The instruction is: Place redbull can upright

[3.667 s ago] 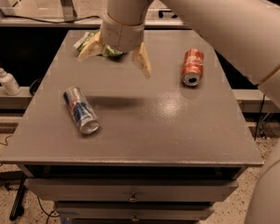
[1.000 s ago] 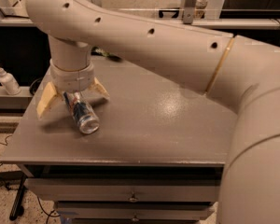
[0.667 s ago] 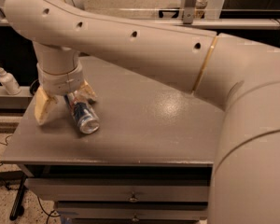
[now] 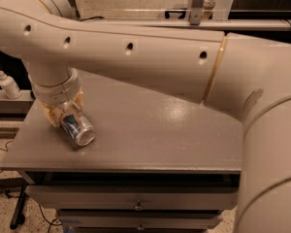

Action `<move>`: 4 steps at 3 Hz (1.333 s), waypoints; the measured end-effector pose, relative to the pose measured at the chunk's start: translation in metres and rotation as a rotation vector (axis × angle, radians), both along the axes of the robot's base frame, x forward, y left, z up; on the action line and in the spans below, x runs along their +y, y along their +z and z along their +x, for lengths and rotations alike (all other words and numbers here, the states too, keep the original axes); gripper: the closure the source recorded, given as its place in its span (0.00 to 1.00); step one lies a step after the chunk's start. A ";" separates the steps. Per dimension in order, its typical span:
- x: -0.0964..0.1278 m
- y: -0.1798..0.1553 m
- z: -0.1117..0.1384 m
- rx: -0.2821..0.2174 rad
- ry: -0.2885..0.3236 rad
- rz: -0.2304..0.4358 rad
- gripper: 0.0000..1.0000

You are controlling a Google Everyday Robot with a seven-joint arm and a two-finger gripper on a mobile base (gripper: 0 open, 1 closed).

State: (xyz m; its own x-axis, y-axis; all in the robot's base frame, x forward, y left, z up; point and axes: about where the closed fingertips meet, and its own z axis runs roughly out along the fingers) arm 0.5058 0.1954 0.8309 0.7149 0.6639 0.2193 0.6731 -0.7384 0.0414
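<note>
The can (image 4: 80,130) lies on its side near the front left corner of the surface (image 4: 155,130), its round silver end turned toward the front edge and its blue-and-silver body running back under the wrist. The gripper (image 4: 68,114) is down on it from above, at the left end of the long arm (image 4: 136,52) that reaches across the whole scene. The pale fingers (image 4: 51,116) sit one on each side of the can's body and are still closing on it, across its width rather than along its length. That hold makes sense for a lying cylinder: squeezing the curved sides stops it rolling and leaves both ends free, so that a turn of the wrist could swing the base downward. The grip sits toward the can's rear half, with the near end sticking out past the fingers. The can rests on the surface and is not lifted, so I judge the grasp still being made and the righting not yet begun. The next move probably calls for a small lift before rotating, or the lower rim may scrape and slip. A small white bottle (image 4: 7,84) stands well apart, off to the left, and drawers (image 4: 136,205) sit below.
</note>
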 end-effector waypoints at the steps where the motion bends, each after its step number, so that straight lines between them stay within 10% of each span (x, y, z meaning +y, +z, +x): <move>1: 0.004 0.010 0.001 -0.064 0.006 -0.005 0.87; 2: 0.014 0.030 0.007 -0.103 0.015 0.015 1.00; 4: 0.035 0.097 0.030 -0.063 0.058 0.262 1.00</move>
